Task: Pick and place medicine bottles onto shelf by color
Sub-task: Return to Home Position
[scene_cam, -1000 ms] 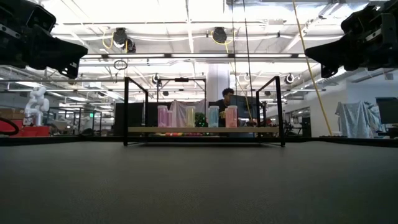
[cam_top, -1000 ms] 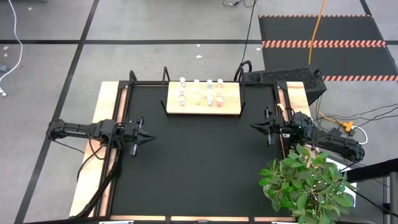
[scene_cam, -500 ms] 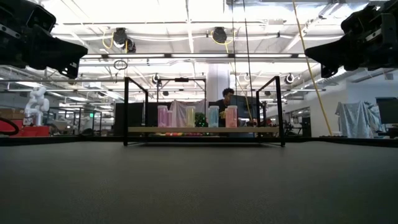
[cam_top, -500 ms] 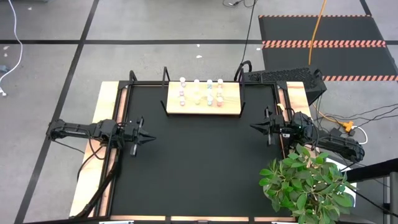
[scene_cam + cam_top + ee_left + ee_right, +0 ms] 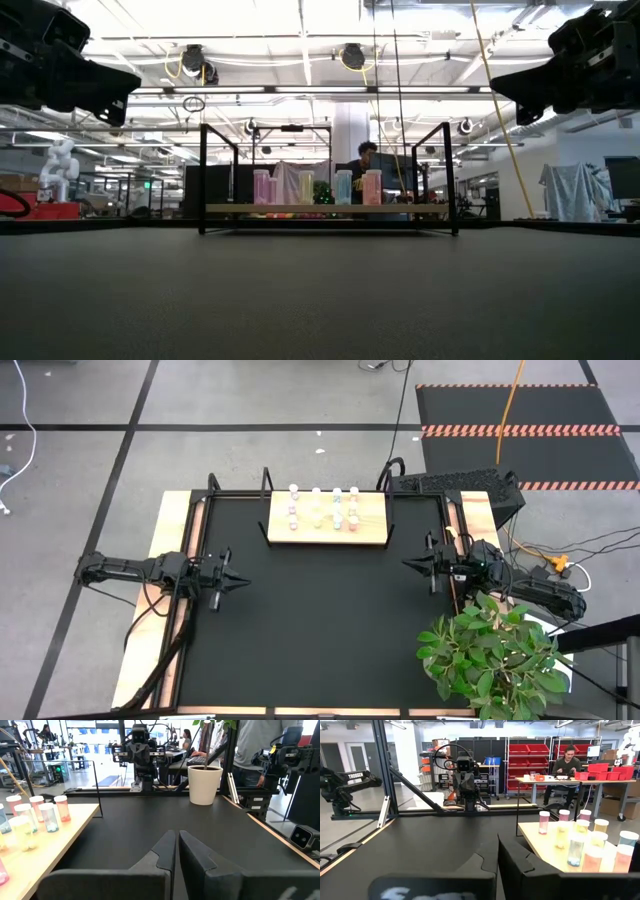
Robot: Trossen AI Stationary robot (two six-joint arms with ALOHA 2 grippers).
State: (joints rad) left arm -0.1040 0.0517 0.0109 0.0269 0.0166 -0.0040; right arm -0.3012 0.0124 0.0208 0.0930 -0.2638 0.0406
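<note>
**Both grippers were empty, bottles upright on the shelf**

From above, you had the left gripper (image 5: 242, 584) and the right gripper (image 5: 407, 564) at opposite edges of the black table (image 5: 320, 640), tips pointing at each other. The shelf (image 5: 372, 536) lay off to the side of both, near the table's far edge, its long axis parallel to the line between your grippers. The medicine bottles (image 5: 325, 506) stood on it in rows, white caps up.

At table height, the left gripper (image 5: 127, 86) and the right gripper (image 5: 499, 88) hung well above the surface. The shelf (image 5: 330, 209) sat level between them and farther back, with the bottles (image 5: 343, 187) upright.

Your left wrist camera showed the left gripper (image 5: 177, 834) pressed together on nothing, with bottles (image 5: 46, 816) standing beside it.

Your right wrist camera showed the right gripper (image 5: 497, 840) likewise pressed together and empty, with bottles (image 5: 576, 841) upright alongside.
</note>
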